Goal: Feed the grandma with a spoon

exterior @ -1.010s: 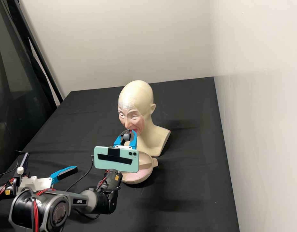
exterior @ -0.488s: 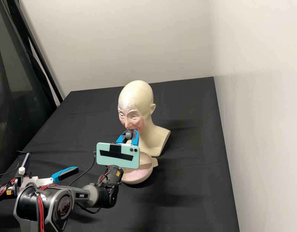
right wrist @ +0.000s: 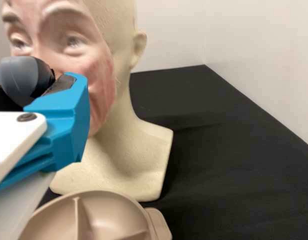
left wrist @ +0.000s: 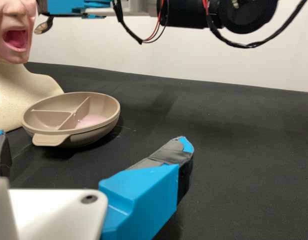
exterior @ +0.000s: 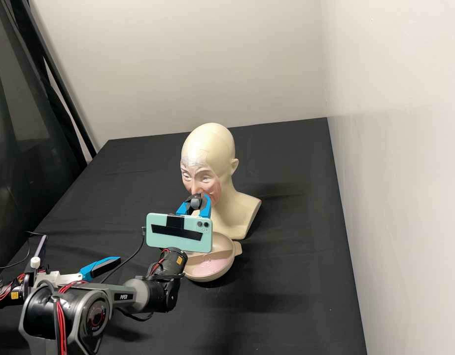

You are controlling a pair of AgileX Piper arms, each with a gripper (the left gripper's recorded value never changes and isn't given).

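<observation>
The grandma is a pale mannequin head (exterior: 210, 165) on a bust, mouth open (left wrist: 16, 38). My right gripper (exterior: 194, 207) is held just in front of her mouth, shut on the dark grey handle of the spoon (exterior: 195, 201). That handle (right wrist: 21, 75) sits against its blue finger (right wrist: 66, 112), and the spoon's tip (left wrist: 42, 26) hangs close to her lips. A beige divided bowl (exterior: 228, 246) with something pink in one compartment stands at the foot of the bust. Low at the near left, my left gripper (exterior: 101, 265) stands open and empty, its finger (left wrist: 159, 172) close above the cloth.
A mint-green phone (exterior: 179, 232) is strapped across the right wrist. The black cloth-covered bench (exterior: 286, 207) meets a white wall on the right and at the back. A dark panel (exterior: 20, 123) stands along the left. Cables (exterior: 123, 268) lie near the arms.
My right gripper has risen slightly with the spoon and come closer to the grandma's mouth. The left gripper has barely shifted.
</observation>
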